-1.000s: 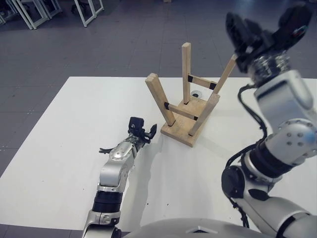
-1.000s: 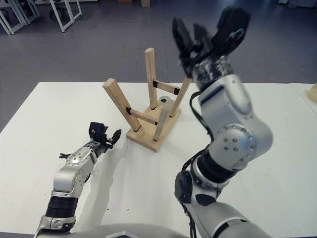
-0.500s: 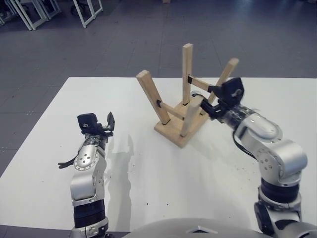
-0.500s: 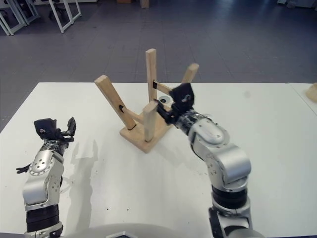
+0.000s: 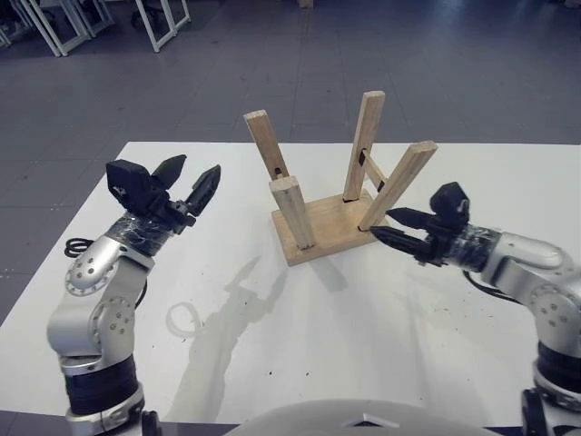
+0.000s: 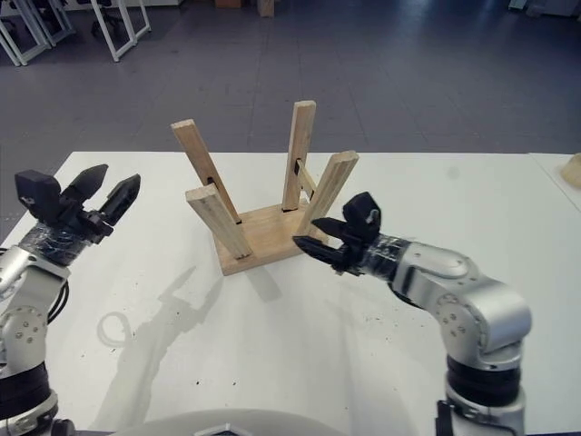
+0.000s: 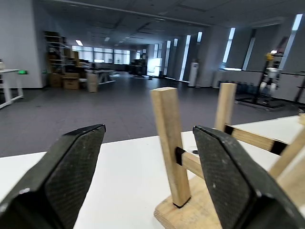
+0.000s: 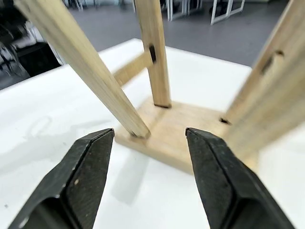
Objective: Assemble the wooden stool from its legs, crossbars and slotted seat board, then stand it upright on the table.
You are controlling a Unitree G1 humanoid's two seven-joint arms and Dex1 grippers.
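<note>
- Nearest, on the white table point(image 5: 300, 381): the faint looped shadow of the left arm's cable, lying toward the left and well apart from everything else.
- Next out, on the left: left gripper point(image 5: 198, 166) raised above the table, jaws spread wide and holding nothing, pointed toward the stool but well apart from it.
- On the right, well above the table: right gripper point(image 5: 381, 224), fingers parted and empty, tips well above the foot of the near right leg point(image 5: 399, 182) and short of it.
- Mid-table, between the two grippers: wooden stool point(image 5: 318, 238), one only, upside down.
- Counted: one slotted seat board point(image 5: 340, 227), flat on the table; four legs point(image 5: 366, 145), all set into the board and pointing up; two crossbars point(image 7: 248, 137) made out, each bridging a pair of legs.
- Judged progress: joining looks finished, since every part seen is already fitted.
- Left to do, by the look of it: turning the stool over and standing it on its legs.
- Farthest: grey floor point(image 5: 272, 64) with white frames point(image 5: 159, 18) at the back.
</note>
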